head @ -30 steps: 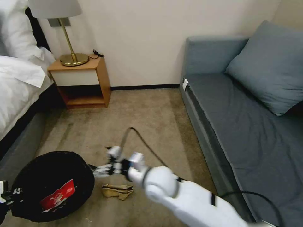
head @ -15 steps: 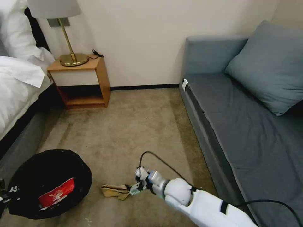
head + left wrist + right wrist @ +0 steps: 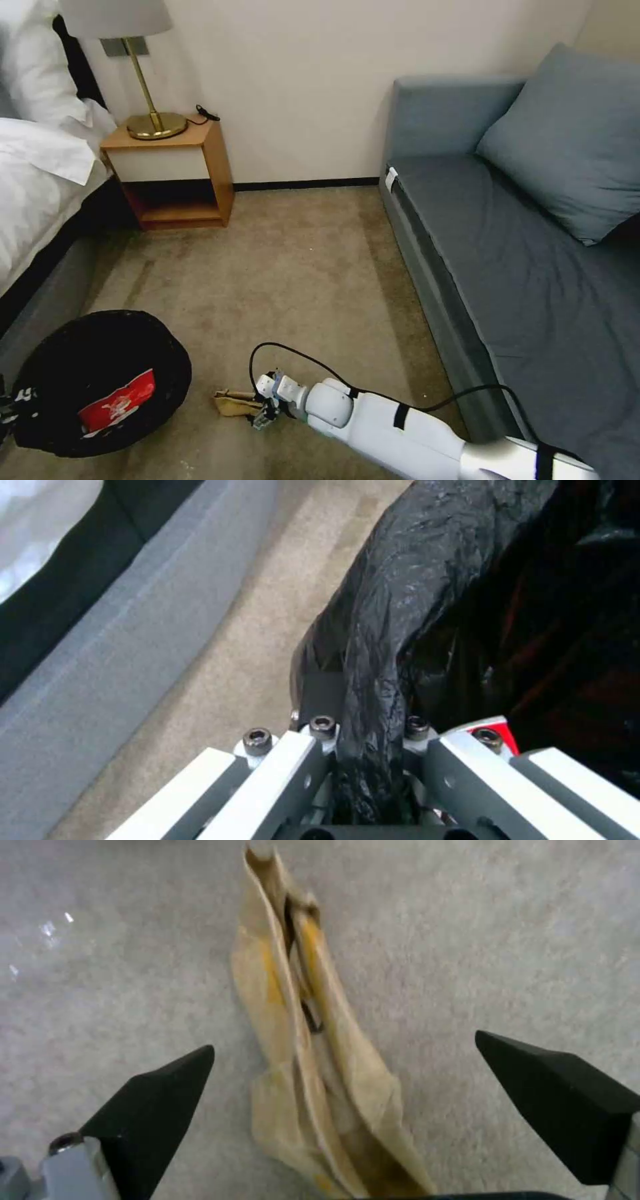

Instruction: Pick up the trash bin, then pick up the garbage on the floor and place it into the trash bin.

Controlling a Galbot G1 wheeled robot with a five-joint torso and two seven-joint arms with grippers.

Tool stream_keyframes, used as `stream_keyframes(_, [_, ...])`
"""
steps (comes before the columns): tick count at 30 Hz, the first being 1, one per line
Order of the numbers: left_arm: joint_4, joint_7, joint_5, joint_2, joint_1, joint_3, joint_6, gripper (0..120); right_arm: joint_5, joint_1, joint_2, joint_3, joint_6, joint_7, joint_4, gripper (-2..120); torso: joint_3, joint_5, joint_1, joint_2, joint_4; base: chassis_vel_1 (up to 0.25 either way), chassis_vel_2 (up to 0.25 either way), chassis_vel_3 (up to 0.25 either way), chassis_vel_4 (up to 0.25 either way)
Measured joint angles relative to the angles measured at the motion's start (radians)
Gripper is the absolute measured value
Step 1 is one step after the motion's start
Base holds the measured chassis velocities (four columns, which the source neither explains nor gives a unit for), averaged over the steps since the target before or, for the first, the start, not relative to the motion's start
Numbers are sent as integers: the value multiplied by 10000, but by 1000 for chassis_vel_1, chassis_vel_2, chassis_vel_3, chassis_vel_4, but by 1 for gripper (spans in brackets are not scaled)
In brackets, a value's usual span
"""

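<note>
1. The right tool (image 3: 343, 1075) is low over the carpet (image 3: 300, 267) with its jaws spread wide, one black fingertip (image 3: 157, 1095) on each side of the tan paper piece (image 3: 313, 1050); neither tip touches the paper.
2. In the head view the right tool (image 3: 265, 413) sits at the paper's (image 3: 235, 402) right end, away from the trash bin (image 3: 100, 333).
3. The left tool (image 3: 370, 760) is clamped on the bin's rim (image 3: 373, 645), pinching the black liner between its fingers, at the bin's left edge (image 3: 13, 400).
4. The bin is in hand, so I judge the first step done.
5. A red-and-white packet (image 3: 119, 401) lies inside the bin.
6. The tan paper lies flat on the floor, not yet gripped; closing on it and carrying it to the bin is what remains here.
7. I see no other litter on the carpet between the bed (image 3: 40, 173) and the sofa (image 3: 533, 280).
</note>
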Motion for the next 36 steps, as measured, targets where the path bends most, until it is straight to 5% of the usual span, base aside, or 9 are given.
stream_keyframes(11, [-56,-18,-2,-71,4,43,0,3,-81,254,700,-58,322,-630,-1599,100,0,0,0,0,0,0,0,0,0])
stream_keyframes(36, [-126,-46,22,-174,22,206,0,3,-68,209,805,-70,782,-994,-1829,11,0,2,0,0,0,0,0,0,0])
